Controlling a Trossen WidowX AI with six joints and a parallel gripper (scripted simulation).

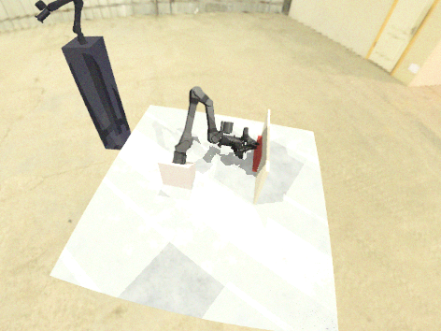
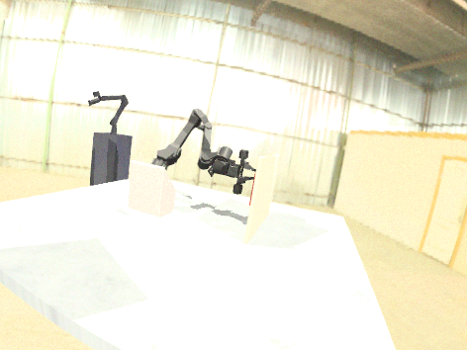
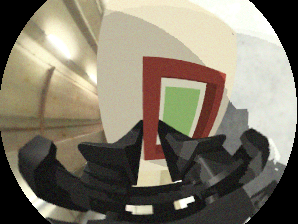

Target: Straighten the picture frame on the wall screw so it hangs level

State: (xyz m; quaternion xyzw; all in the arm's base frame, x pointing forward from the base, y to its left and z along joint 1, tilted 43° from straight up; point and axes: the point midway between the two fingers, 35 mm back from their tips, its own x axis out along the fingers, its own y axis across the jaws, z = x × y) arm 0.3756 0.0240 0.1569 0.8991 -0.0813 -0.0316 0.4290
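Note:
The picture frame (image 1: 257, 158) (image 2: 252, 192) (image 3: 151, 90) has a red border, a white mat and a green centre. It is at the front face of the upright cream panel (image 1: 266, 154) (image 2: 262, 198) (image 3: 120, 65). My gripper (image 1: 256, 146) (image 2: 254, 175) (image 3: 149, 121) is shut on the frame's red border, on the side that shows at the left in the wrist view, near its lower end there. The screw and the notched strip are hidden behind the frame. Whether the frame is level cannot be told from these oblique views.
The pale pink block (image 1: 177, 177) (image 2: 148, 190) stands under my arm's base on the white table (image 1: 140, 215) (image 2: 237, 292). A dark pillar (image 1: 95, 89) (image 2: 111, 158) with another arm on top stands beyond the table. The panel rises directly ahead of my fingers.

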